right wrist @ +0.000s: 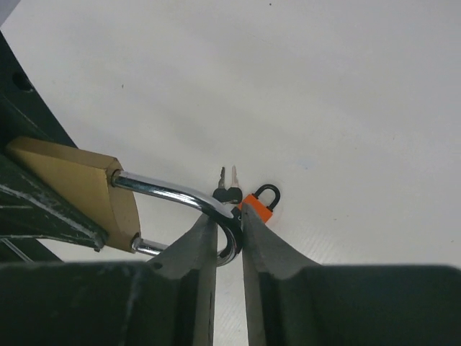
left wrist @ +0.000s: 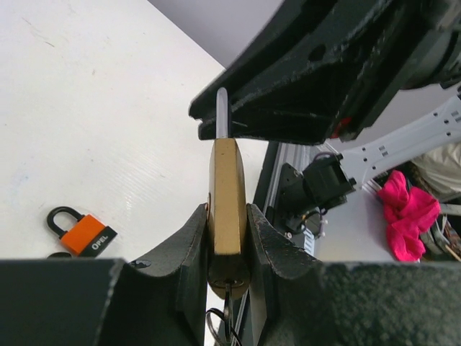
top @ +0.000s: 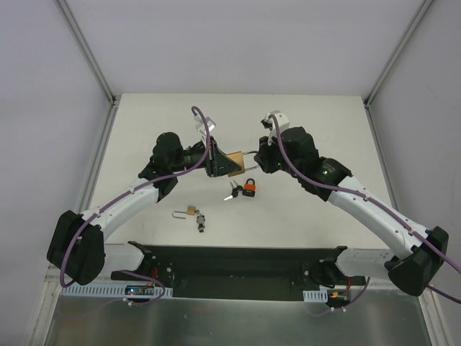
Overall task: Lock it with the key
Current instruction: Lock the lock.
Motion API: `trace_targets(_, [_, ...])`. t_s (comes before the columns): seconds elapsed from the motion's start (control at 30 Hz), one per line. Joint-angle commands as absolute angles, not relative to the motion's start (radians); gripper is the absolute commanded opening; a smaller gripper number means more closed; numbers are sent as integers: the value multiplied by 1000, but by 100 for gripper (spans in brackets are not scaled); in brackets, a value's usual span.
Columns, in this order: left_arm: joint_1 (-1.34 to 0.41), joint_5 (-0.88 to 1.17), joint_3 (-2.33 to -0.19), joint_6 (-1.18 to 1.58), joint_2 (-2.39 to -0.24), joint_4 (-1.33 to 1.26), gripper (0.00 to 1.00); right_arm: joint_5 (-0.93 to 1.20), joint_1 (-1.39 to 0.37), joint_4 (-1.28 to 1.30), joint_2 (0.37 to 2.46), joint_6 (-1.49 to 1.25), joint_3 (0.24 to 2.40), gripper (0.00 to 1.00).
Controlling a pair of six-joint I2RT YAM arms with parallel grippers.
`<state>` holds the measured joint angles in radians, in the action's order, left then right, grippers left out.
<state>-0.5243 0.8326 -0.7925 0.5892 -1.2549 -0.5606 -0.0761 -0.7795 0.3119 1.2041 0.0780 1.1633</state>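
Pointing rightward, shackle [right wrist: 173, 190] of brass padlock [top: 234, 165]

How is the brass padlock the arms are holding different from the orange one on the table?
The brass padlock has a silver shackle; the orange padlock has a black one. The brass padlock is held off the table, left pincer on its body, right pincer on its shackle; the orange padlock lies untouched. Both are padlocks.

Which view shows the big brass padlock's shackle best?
Right wrist: the shackle arcs in full view from the brass body into the right gripper. Left wrist shows only one leg, edge-on; top external shows it small and thin.
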Motion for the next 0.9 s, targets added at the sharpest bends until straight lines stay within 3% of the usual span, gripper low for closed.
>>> trace_targets(0.0, [-534, 859, -857, 609, -1241, -692, 0, -89, -788, 279, 1223, 75, 1203, 12])
trace_targets(0.17, [-534, 864, -857, 612, -1247, -701, 0, -52, -788, 255, 1223, 66, 1197, 1])
trace_targets(0.87, [-534, 942, -853, 756, -1289, -903, 0, -11, -787, 160, 1203, 28, 1149, 1])
